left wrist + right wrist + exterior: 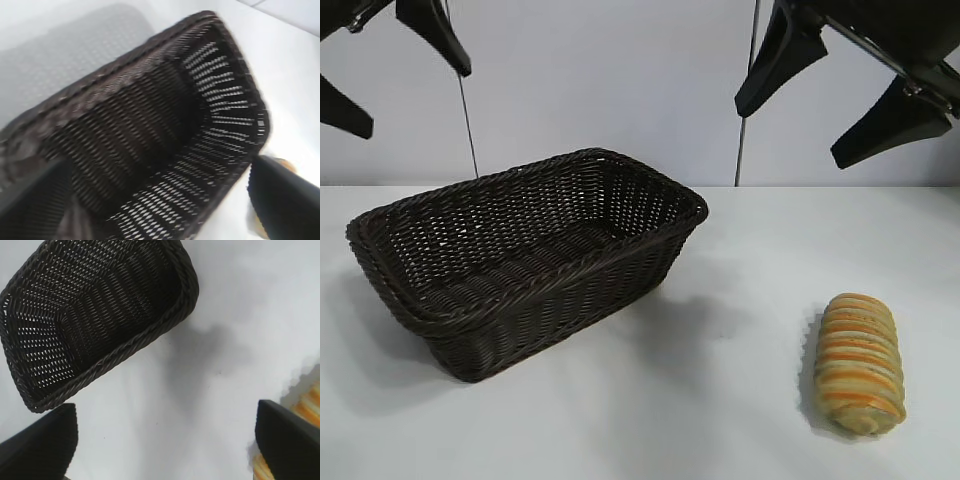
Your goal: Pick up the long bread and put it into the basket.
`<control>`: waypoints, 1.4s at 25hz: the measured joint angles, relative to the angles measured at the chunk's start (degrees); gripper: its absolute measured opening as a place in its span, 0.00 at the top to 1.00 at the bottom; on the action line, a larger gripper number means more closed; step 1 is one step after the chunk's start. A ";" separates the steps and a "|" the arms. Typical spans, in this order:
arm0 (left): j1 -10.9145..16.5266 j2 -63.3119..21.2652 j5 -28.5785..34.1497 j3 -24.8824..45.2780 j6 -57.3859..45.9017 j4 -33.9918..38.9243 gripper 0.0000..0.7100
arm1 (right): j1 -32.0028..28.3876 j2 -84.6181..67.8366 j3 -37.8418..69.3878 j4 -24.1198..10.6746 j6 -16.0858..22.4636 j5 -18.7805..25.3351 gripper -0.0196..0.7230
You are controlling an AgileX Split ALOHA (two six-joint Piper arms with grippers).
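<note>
Both hands hang high, spread wide, holding nothing: right hand (pixel 840 95) above the long bread (pixel 860 362) on the tabletop (pixel 720 400), left hand (pixel 395 75) over the basket (pixel 535 275); a crooked descent might roll the ridged loaf aside

White tabletop (pixel 720 400) carries two items; basket (pixel 520 255) rests at left, set at an angle; long bread (pixel 860 362) lies near right, well apart.
</note>
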 joint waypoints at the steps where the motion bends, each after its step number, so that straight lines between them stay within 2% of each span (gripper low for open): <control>1: -0.19 0.00 -0.78 2.00 -1.08 0.09 0.04 | 0.00 0.00 0.00 0.00 0.00 0.00 0.05; 6: -0.38 2.30 -7.30 8.55 -1.15 -3.01 0.04 | 0.00 0.00 0.00 0.00 0.00 0.05 0.05; 13: -0.38 9.85 -14.90 9.06 7.12 -13.33 0.04 | 0.00 0.00 0.00 0.00 0.00 0.13 0.05; 17: -0.38 12.04 -16.82 9.06 8.16 -14.42 0.07 | 0.00 0.00 0.00 0.00 0.00 0.15 0.05; 18: -0.38 12.28 -17.18 9.06 8.28 -14.42 0.12 | 0.00 0.00 0.00 0.00 0.00 0.15 0.05; 20: -0.38 12.40 -17.69 9.06 8.38 -14.42 0.29 | 0.00 0.00 0.00 0.00 0.00 0.15 0.05; 23: -0.38 12.58 -18.23 9.06 8.38 -14.65 0.68 | 0.04 0.00 0.00 0.00 0.00 0.15 0.05; 26: -0.38 12.65 -19.43 8.94 7.97 -15.94 0.86 | 0.04 0.00 0.00 0.00 0.00 0.20 0.05; 30: -0.56 12.82 -16.89 7.64 9.49 -15.23 0.86 | 0.04 0.00 0.00 0.00 0.00 0.22 0.05; 35: -0.56 12.88 -10.86 1.49 11.73 -14.00 0.86 | 0.06 0.00 0.00 0.00 0.00 0.46 0.05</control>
